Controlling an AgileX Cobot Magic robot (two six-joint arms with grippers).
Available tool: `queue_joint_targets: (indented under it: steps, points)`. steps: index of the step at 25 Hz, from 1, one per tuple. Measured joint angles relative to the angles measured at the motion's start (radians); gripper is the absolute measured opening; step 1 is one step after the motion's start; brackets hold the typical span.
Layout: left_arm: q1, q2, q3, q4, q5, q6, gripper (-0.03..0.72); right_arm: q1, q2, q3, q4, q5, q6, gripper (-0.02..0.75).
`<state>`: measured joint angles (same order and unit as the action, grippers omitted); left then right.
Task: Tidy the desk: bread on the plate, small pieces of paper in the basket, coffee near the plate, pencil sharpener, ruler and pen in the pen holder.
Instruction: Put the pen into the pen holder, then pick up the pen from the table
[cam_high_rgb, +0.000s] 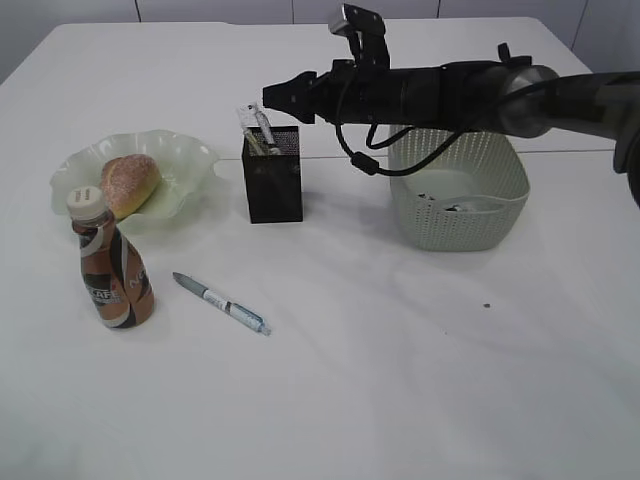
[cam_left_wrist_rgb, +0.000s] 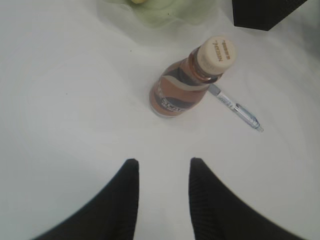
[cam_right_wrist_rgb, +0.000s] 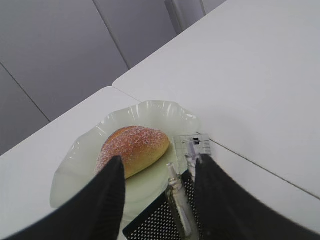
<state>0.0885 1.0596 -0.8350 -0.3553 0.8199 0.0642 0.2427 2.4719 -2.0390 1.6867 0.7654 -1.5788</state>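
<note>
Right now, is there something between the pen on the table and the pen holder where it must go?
Nothing visible blocks it. The pen lies on bare table in front of the pen holder; the coffee bottle stands off to its left. The right gripper hovers above the holder's opening and could crowd the drop.

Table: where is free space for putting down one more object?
Free: the wide table front, below the pen and basket. Crowded: the left, where plate, coffee bottle and pen holder stand close.

white table (cam_high_rgb: 420, 380), grey wall panels (cam_right_wrist_rgb: 55, 55), small dark speck (cam_high_rgb: 487, 305)
</note>
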Motion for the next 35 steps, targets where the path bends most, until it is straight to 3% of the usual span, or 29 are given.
queue_joint_targets:
  steps: [4,6,11,15,25,28,35]
  points:
    - [0.0,0.0,0.0,0.001,0.0,0.0,0.253,0.002,-0.029,0.0,-0.01,-0.033,0.057,0.344]
    - [0.0,0.0,0.0,0.001,0.0,0.0,0.253,0.002,-0.075,0.0,-0.072,-0.08,0.16,0.344]
    - [0.0,0.0,0.0,0.001,0.016,0.0,0.253,0.013,-0.19,0.0,-0.477,-0.083,0.611,0.345]
    - [0.0,0.0,0.0,0.001,0.029,0.0,0.253,0.029,-0.256,0.0,-0.807,0.034,0.937,0.345]
    - [0.0,0.0,0.0,0.001,0.031,0.0,0.253,0.104,-0.371,0.0,-1.265,0.375,1.374,0.345]
    - [0.0,0.0,0.0,0.001,0.031,0.0,0.253,0.123,-0.375,0.0,-1.359,0.454,1.434,0.345]
    - [0.0,0.0,0.0,0.001,0.033,0.0,0.253,0.156,-0.405,0.032,-1.445,0.47,1.518,0.345]
